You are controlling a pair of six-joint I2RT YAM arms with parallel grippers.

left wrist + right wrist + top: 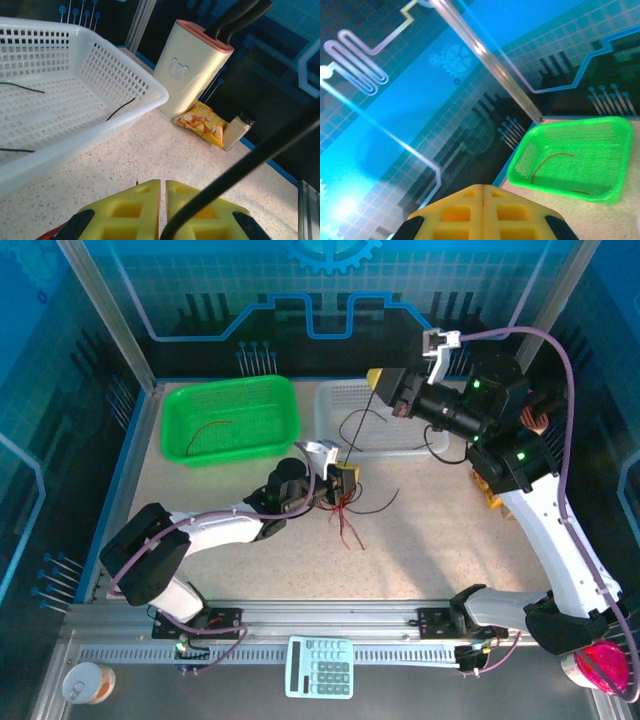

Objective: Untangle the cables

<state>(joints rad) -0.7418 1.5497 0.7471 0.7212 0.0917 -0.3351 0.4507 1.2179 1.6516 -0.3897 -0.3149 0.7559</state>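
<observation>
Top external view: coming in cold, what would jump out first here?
A black cable runs straight from the raised right gripper down to the left gripper mid-table, both shut on it. Just below the left gripper hangs a tangle of red and black cables. At back left, a bright green basket holds one red wire, with a white basket beside it.

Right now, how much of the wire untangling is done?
Partly done. One red wire lies in the green basket and black wires in the white basket. In hand: a stretched black wire runs between the left tool and the raised right tool, both closed. Left to do: the red and black tangle hanging from the left tool.
</observation>
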